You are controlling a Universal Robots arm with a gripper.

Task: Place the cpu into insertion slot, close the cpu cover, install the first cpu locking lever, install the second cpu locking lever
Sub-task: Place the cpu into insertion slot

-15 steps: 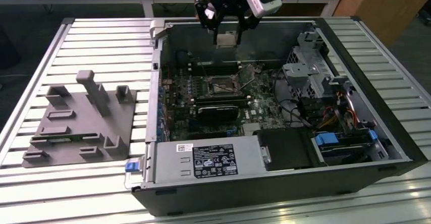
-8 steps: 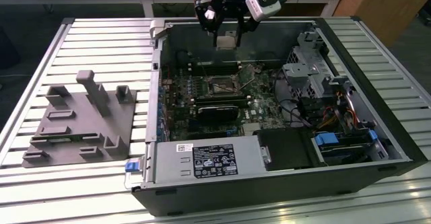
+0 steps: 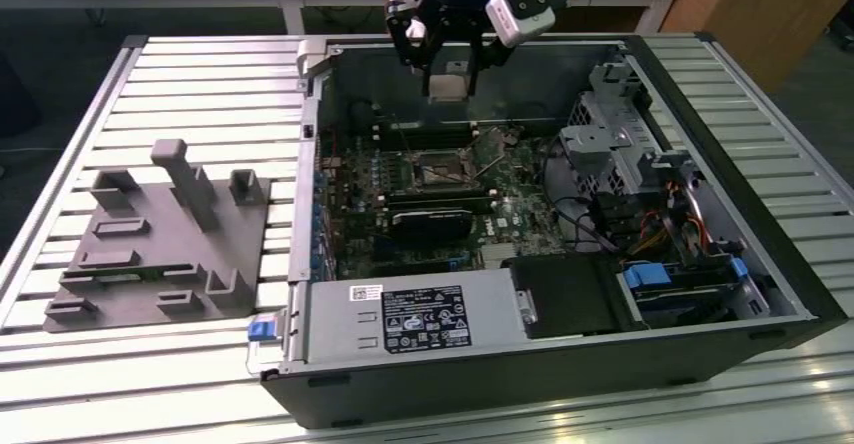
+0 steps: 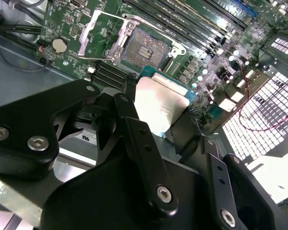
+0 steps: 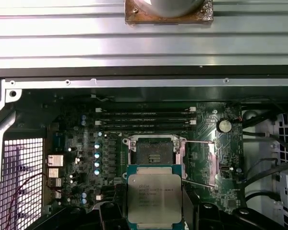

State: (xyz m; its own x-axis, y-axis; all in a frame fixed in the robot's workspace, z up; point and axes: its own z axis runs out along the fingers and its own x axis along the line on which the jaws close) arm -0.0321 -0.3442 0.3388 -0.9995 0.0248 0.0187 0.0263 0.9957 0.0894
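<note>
Silvery cpu (image 5: pixel 154 199) sits pinched in the jaws, up above the open insertion slot (image 5: pixel 153 152). Placing step, lineup needs care.

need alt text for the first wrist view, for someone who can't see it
The robot's hand holds a square silvery cpu above the green motherboard of an open computer, close to the empty socket. Two thin metal levers are swung away from the socket.
</note>
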